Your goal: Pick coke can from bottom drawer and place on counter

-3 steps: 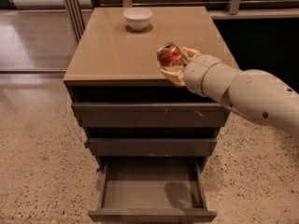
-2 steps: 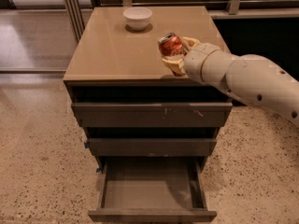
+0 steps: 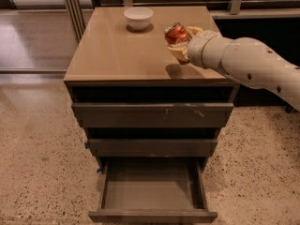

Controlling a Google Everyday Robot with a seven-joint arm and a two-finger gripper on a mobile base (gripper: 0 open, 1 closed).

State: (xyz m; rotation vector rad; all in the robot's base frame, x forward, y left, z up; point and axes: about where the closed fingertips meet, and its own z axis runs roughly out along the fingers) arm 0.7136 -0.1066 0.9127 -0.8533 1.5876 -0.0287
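The coke can (image 3: 176,33) is in the air over the counter (image 3: 117,50), tilted, its silver top leaning toward 11 o'clock. It is clear of the surface, and its shadow lies on the top just below it. The gripper (image 3: 183,43) is closed on the can, with a pale finger on either side. It comes in from 3 o'clock at the end of the thick white arm (image 3: 243,60).

The step in hand looks like the placing. To do it well, the can should first be turned upright so that its base meets the top flat, then lowered straight down until it rests. Only then should the fingers part. If let go while tilted, it would likely tip and roll.

The can hangs at about 4 o'clock from the middle of the counter, and the right edge is near, just under the wrist. Setting it down a little toward 9 o'clock would keep it safer from that edge. There the top is bare and wide, but the front edge at 6 o'clock is near.

The white bowl (image 3: 138,18) stands at 11 o'clock from the can, near the back edge and not in the way. The arm can leave the way it came, toward 3 o'clock.

The bottom drawer (image 3: 150,189) stands pulled out and holds nothing, well below.
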